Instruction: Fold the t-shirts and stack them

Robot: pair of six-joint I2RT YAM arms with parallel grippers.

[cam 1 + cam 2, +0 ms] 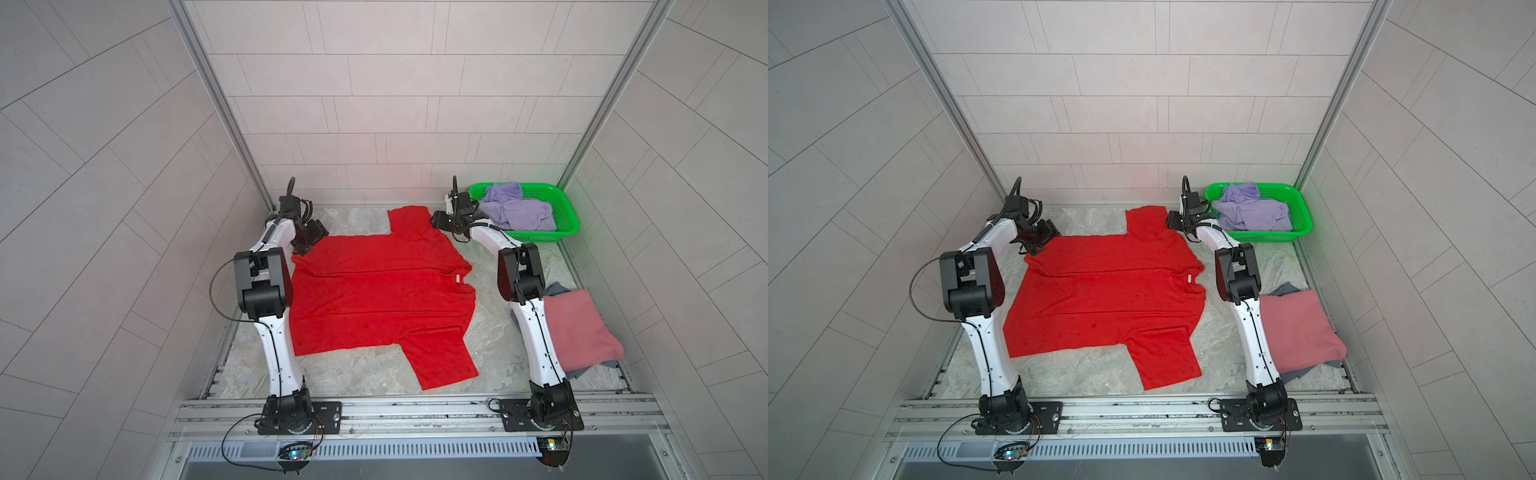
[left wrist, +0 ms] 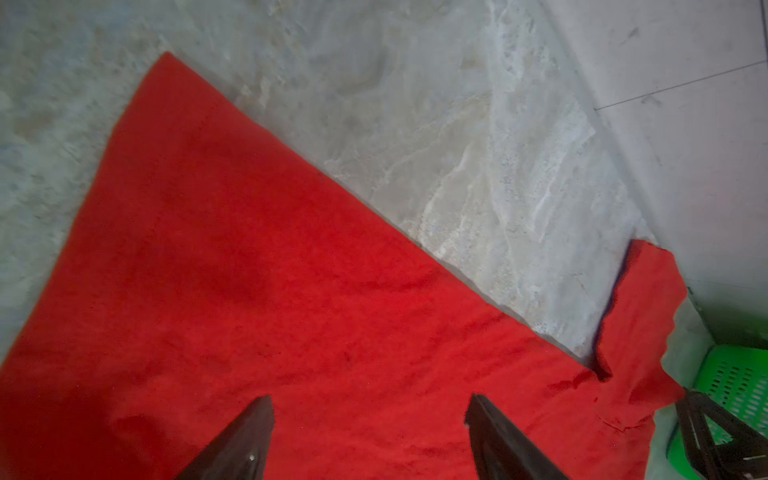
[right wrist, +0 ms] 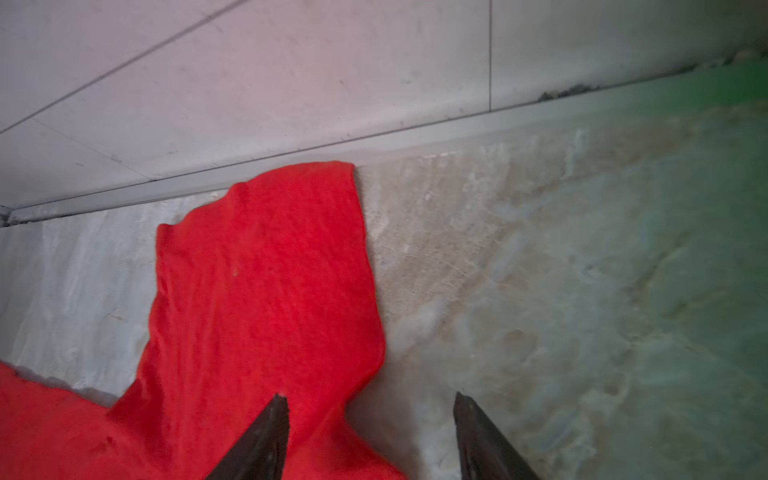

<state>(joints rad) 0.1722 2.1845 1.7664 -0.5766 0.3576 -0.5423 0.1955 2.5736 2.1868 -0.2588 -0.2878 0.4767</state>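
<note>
The big table (image 1: 490,340) has the red t-shirt (image 1: 374,299) lying flat in the middle, neck to the right. At the near right, the pink t-shirt (image 1: 577,328) sits folded on top of the grey-blue t-shirt (image 1: 559,288). At the far right, the lavender t-shirt (image 1: 515,212) is bunched in the green basket (image 1: 540,237). The left gripper (image 2: 370,401) hovers at the red shirt's far left corner, fingers wide apart, holding nothing. The right gripper (image 3: 370,397) is by the far sleeve (image 3: 266,270), also open and empty, with one finger over cloth and one over bare table. The first fold looks ready to start. Next, both should go down, pinch the far edge, and bring it toward the near side.
</note>
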